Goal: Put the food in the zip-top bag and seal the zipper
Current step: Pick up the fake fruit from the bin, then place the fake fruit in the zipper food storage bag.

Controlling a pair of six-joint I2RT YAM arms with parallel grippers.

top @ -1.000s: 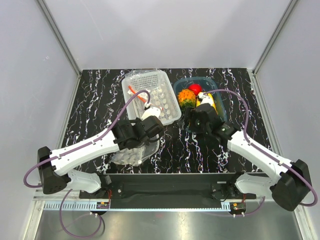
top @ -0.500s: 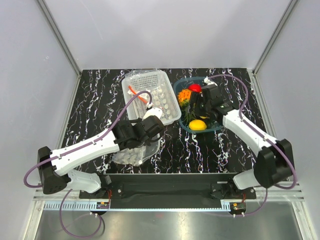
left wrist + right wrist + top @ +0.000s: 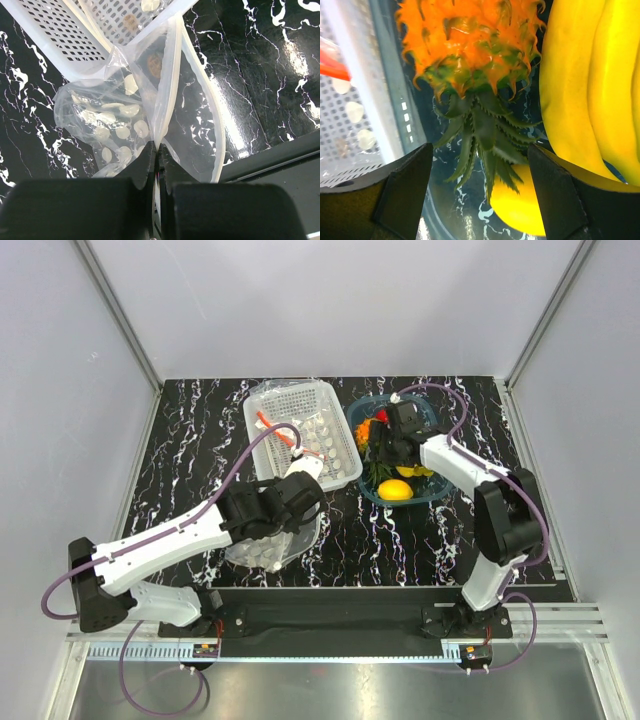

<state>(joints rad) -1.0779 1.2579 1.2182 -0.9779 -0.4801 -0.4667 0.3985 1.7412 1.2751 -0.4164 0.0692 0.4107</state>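
1. The left fingers [image 3: 157,152] are pressed fully together, pinching a fold of the zip-top bag [image 3: 115,120] near its mouth. In the top view they sit just left of the middle of the black, white-veined worktop [image 3: 190,460].
2. The bag is a crumpled clear pouch with white dots. It lies on the worktop under the left wrist, and its far end is bunched against the near corner of the white perforated basket [image 3: 290,390].
3. The zipper [image 3: 215,117] shows as a pale strip curving down the bag's right side. The mouth gapes, and no food is visible inside.
4. Just right of the basket, almost touching it, stands the blue-tinted clear tub [image 3: 405,503], which holds all the food.
5. In the tub:
   - The orange piece [image 3: 470,40] lies at the left with its green leaves pointing toward the near side.
   - The small red fruit [image 3: 382,416] peeks out at the far edge, mostly hidden by the arm.
   - The lemon [image 3: 396,489] rests at the near edge.
   - The banana bunch [image 3: 575,100] lies along the right.
6. The right fingers [image 3: 480,175] are spread wide and hold nothing. They hang over the tub, one finger on each side of the green leaves. Whether they touch the leaves cannot be told.
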